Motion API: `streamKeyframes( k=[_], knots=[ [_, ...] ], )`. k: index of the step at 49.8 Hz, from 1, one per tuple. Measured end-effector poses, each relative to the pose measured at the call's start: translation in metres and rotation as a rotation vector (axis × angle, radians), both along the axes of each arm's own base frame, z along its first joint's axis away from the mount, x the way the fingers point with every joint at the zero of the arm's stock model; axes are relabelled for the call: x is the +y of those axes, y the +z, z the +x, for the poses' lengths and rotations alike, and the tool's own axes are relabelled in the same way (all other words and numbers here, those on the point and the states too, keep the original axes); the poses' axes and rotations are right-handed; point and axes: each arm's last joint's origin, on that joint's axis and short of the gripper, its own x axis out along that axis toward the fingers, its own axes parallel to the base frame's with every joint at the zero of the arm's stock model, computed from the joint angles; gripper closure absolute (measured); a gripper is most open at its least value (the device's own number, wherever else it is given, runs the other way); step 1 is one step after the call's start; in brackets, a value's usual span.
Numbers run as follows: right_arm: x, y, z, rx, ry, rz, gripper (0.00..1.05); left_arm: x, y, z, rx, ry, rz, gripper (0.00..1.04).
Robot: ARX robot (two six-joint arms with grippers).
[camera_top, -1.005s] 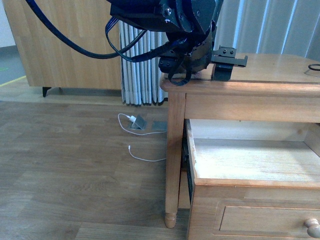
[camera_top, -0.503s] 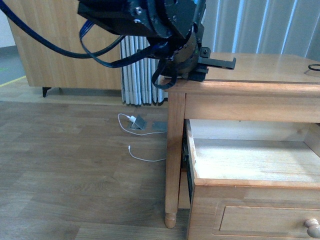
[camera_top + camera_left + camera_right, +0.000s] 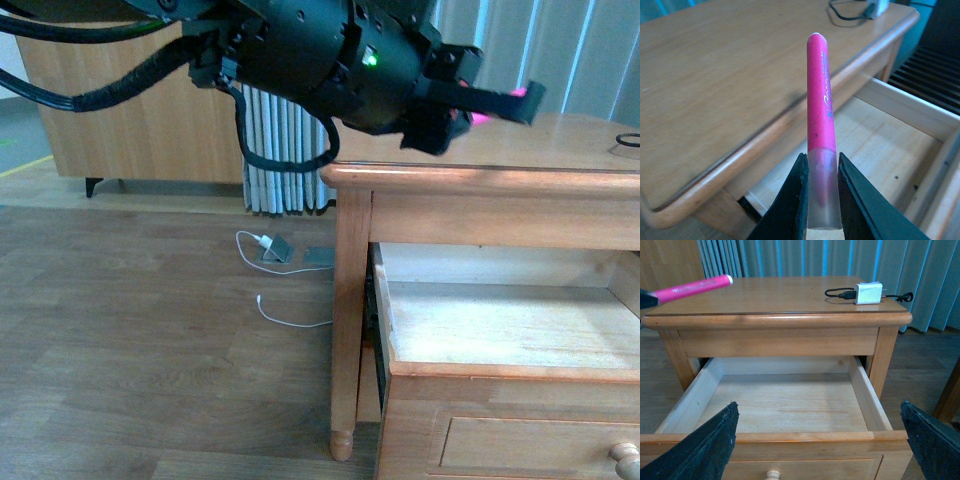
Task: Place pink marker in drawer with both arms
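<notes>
left end effector (image 3: pixel 821 161) was clamped on the pink marker (image 3: pixel 819 100), its two black fingers (image 3: pixel 799 200) pressing the pale, cloudy end from either side while the rounded pink tip pointed away from the wrist. in the front view, this end effector (image 3: pixel 500 102) hung in the air over the left front corner of the desk (image 3: pixel 560 135), and only bits of the marker (image 3: pixel 480 118) showed pink past the black fingers. the marker was lifted off the desk top and not inside the drawer. it lay close to level, as the right wrist view showed, where the marker (image 3: pixel 692 288) reached in over the desk (image 3: pixel 790 295).

right end effector (image 3: pixel 818 406) was spread wide and held nothing, its fingers (image 3: pixel 710 445) framing the drawer (image 3: pixel 765 437) from the front. the drawer was pulled well out under the desk, with a pale bare-wood floor and a small round knob (image 3: pixel 772 474) on its front panel. the front view showed the same drawer (image 3: pixel 480 370) open below the desk's edge, with its knob (image 3: pixel 628 460) at the lower corner.

a white charger (image 3: pixel 868 292) with a black cable sat on the far side of the desk top, well apart from the marker. on the wooden floor (image 3: pixel 150 330) beside the desk leg lay a white cable (image 3: pixel 285 318).
</notes>
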Motion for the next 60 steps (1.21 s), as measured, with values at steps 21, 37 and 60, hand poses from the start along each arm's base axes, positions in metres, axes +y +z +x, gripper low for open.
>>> streamKeyframes(
  k=[21,37,60],
  knots=[
    [0.0,0.0,0.0,0.0,0.0,0.0,0.08,-0.051,-0.088,0.025,0.066,0.003,0.182,0.91],
    [0.0,0.0,0.0,0.0,0.0,0.0,0.08,-0.087,-0.116,0.034,0.09,-0.027,0.214,0.91],
    [0.0,0.0,0.0,0.0,0.0,0.0,0.08,-0.077,-0.116,0.035,0.089,0.089,0.266,0.49]
  ],
)
